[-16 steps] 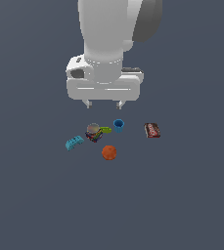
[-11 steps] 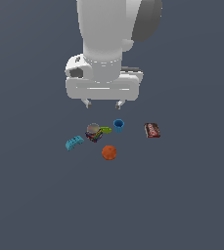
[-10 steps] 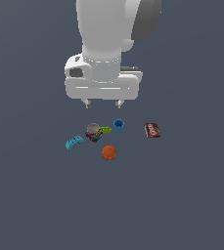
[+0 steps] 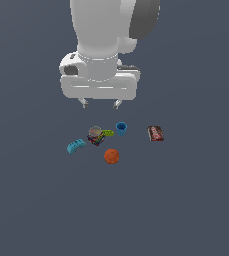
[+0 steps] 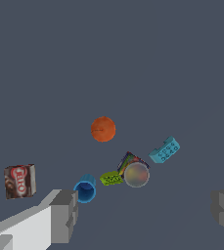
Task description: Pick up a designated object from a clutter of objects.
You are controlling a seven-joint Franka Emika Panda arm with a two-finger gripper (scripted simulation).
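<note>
The tiny yellow-green piece [image 4: 108, 133] lies on the floor between the multicoloured lump with a grey dome [image 4: 95, 135] and the blue cup [image 4: 121, 128], touching the lump. In the wrist view the piece [image 5: 111, 178] sits next to the lump [image 5: 134, 172] and the cup [image 5: 85, 190]. My gripper [image 4: 101, 104] hangs above and behind the clutter, open and empty, its fingertips [image 4: 85, 104] wide apart. The wrist view shows the gripper [image 5: 145, 212] with both fingers [image 5: 64, 215] spread, nothing between them.
A cyan toothed block [image 4: 76, 146] lies at the exterior view's left of the lump. An orange ball [image 4: 111, 156] lies in front of the group. A dark red box [image 4: 156, 133] lies apart at the exterior view's right. All rest on a plain dark grey floor.
The gripper has risen very slightly and shifted a little toward the exterior view's left. The objects have not moved.
</note>
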